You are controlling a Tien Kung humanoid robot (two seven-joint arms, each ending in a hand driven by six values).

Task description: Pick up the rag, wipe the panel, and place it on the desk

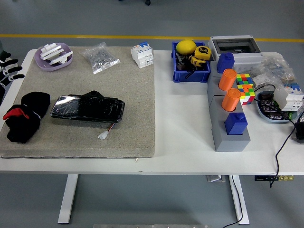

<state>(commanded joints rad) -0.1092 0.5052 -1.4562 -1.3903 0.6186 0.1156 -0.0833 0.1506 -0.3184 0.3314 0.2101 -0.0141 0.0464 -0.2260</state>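
The black rag (23, 118), with a red patch on its left side, lies bunched at the left end of the grey mat (133, 95). The black glossy panel (88, 108) lies just right of it on the mat, with a small white connector on a wire (103, 135) at its front. My left hand (8, 70) shows only as black-tipped fingers at the picture's left edge, behind the rag and apart from it. The fingers are spread and hold nothing. My right hand is out of view.
A purple dish with white parts (53, 56), a bag of small parts (99, 58) and a white breaker (142, 54) sit at the mat's far edge. A blue bin (190, 61), a grey block with orange and blue pegs (229, 114) and a colour cube (245, 88) stand to the right.
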